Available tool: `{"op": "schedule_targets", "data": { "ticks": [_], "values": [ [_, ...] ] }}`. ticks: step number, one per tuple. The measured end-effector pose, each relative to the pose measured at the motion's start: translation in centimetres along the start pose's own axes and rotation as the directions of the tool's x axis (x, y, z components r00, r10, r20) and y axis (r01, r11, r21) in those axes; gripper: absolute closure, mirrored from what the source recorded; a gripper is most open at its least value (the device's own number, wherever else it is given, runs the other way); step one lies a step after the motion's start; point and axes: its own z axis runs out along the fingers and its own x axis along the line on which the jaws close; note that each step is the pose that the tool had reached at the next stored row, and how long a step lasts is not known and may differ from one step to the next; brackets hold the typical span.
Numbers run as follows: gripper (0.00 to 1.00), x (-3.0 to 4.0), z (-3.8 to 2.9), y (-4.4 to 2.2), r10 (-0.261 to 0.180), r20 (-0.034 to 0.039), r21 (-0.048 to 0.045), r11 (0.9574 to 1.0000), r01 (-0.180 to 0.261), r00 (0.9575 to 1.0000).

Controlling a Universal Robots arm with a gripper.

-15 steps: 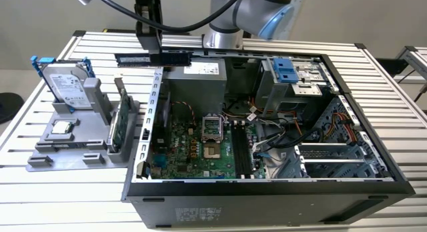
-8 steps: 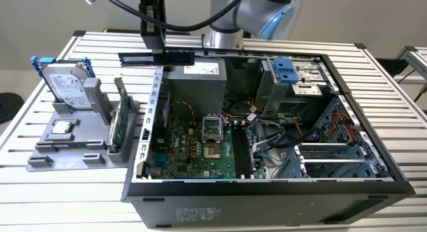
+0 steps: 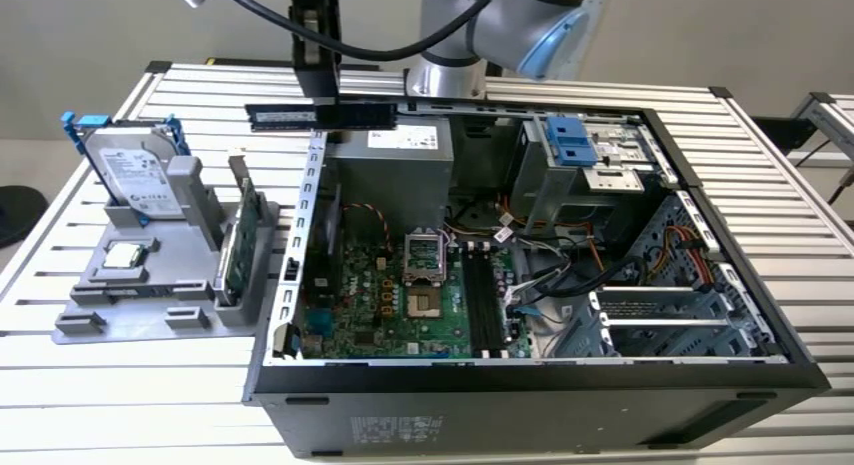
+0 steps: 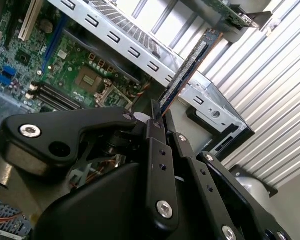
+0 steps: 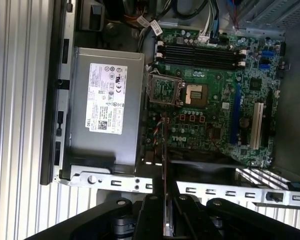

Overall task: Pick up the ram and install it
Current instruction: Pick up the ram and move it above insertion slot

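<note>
My gripper [image 3: 319, 103] hangs above the back left corner of the open computer case [image 3: 534, 375], shut on the ram [image 3: 287, 116]. The ram is a thin dark stick held level, sticking out on both sides of the fingers. In the second wrist view the ram [image 4: 187, 70] juts out from the gripper [image 4: 160, 117] over the case's metal edge. The first wrist view has the ram [image 5: 164, 160] edge-on between the fingers [image 5: 152, 205], above the green motherboard [image 5: 215, 110]. The black memory slots [image 3: 482, 305] [image 5: 200, 55] lie near one edge of the board, well below the stick.
The grey power supply [image 3: 400, 150] [image 5: 105, 110] sits inside the case just under the gripper. On the exterior view's left, a grey stand [image 3: 134, 300] holds a hard drive in a blue frame [image 3: 134, 170] and a green card [image 3: 242, 245]. Cables [image 3: 561, 265] and drive bays fill the case's other side.
</note>
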Motion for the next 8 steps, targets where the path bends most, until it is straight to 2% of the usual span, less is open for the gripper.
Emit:
{"op": "schedule_targets", "data": {
  "ticks": [8],
  "values": [
    [1.0, -0.08, 0.03, 1.19, 0.0, 0.0001, 0.0, 1.0, 0.0, 1.0]
  ]
}}
